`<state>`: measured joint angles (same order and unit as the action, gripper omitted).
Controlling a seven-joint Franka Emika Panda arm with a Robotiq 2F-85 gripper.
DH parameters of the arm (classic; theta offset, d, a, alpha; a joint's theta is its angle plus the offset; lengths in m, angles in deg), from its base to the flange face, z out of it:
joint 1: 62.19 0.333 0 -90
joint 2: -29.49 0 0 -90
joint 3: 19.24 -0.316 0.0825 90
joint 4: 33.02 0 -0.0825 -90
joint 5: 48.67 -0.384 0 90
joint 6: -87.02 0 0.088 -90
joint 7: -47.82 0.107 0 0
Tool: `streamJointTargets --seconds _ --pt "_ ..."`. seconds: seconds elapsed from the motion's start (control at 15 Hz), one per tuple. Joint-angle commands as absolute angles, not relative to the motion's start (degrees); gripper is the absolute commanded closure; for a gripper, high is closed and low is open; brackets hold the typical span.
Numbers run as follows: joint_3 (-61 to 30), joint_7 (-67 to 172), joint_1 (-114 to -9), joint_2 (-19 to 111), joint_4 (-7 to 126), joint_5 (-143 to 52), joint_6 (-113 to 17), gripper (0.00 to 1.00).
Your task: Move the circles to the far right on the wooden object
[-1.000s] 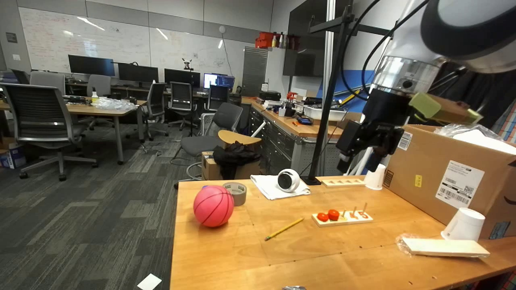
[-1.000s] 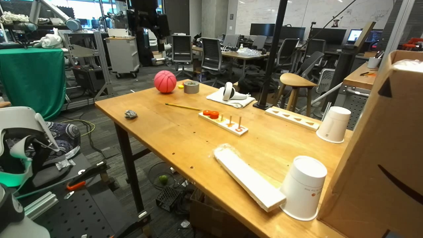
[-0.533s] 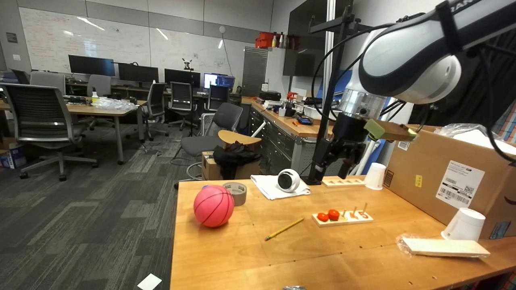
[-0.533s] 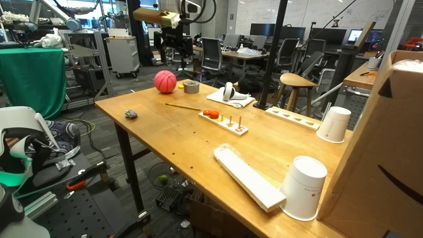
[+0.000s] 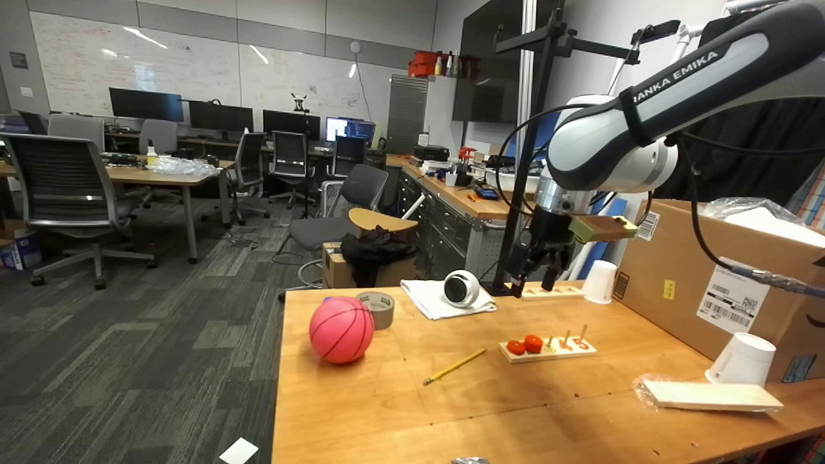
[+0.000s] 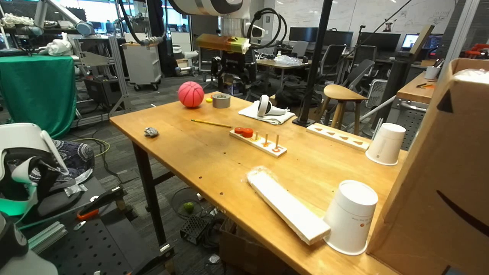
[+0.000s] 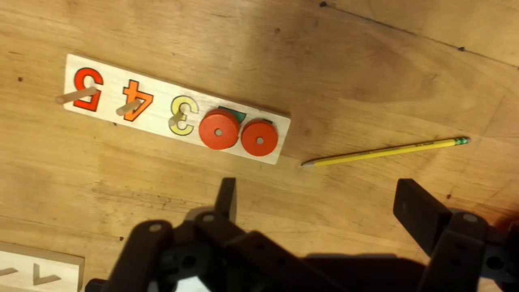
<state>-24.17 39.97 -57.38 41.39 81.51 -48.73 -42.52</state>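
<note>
"Where are the flat, round red discs (image 7: 221, 140)?"

"At the four o'clock end of the pale, rectangular wooden board (image 7: 160, 109) in the wrist view, mostly hiding its printing there."

"And the black, two-fingered gripper (image 7: 316, 194)?"

"Jaws well apart, the board at its ten o'clock. In that view a pale wooden strip (image 7: 22, 259) is cropped at eight."

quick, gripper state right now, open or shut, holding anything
Gripper: open, holding nothing; its fingers stand wide apart in the wrist view.
</note>
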Motion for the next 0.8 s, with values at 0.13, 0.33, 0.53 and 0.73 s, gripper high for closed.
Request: streamJointTargets --seconds 0.13,0.33,0.53,0.73 --pt "-23.27 37.70 -58.81 45.24 78.08 -46.22 -42.31 0.00" --pt "-23.16 37.06 -59.31 46.48 78.27 -46.20 -42.93 0.00" --pt "-23.02 36.41 -59.64 47.77 78.13 -45.85 -43.20 0.00" --pt "-23.04 35.84 -60.07 49.54 77.62 -46.15 -43.47 0.00"
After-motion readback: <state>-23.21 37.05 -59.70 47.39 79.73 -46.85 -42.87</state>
